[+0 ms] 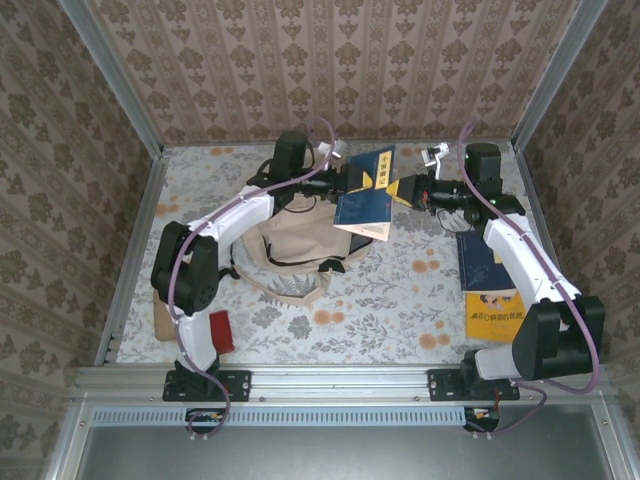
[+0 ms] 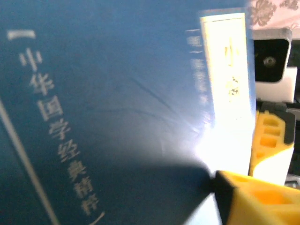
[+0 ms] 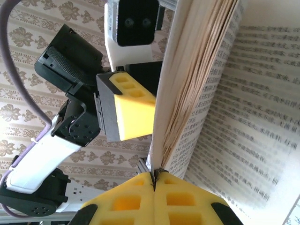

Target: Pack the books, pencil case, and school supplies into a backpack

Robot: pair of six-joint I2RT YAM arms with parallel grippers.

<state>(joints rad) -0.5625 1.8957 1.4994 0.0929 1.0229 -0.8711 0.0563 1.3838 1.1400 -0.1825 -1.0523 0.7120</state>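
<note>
A dark navy-blue book (image 1: 365, 195) hangs open in the air above the cream backpack (image 1: 285, 250). My right gripper (image 3: 153, 180) is shut on its right edge, next to the fanned pages. My left gripper (image 1: 345, 182) straddles the book from the left. One yellow finger (image 3: 133, 110) lies against the cover and the other is hidden behind the book. The blue cover (image 2: 117, 108) fills the left wrist view, with one left finger (image 2: 262, 199) at the bottom right. Another navy book (image 1: 478, 262) and a yellow book (image 1: 495, 312) lie at the right. The red item (image 1: 221, 332) and tan pencil case (image 1: 158, 318) lie near the left arm's base.
The backpack lies open-topped in the middle of the floral table (image 1: 400, 290), under the held book. Patterned walls and metal frame rails (image 1: 130, 250) close in the table on three sides.
</note>
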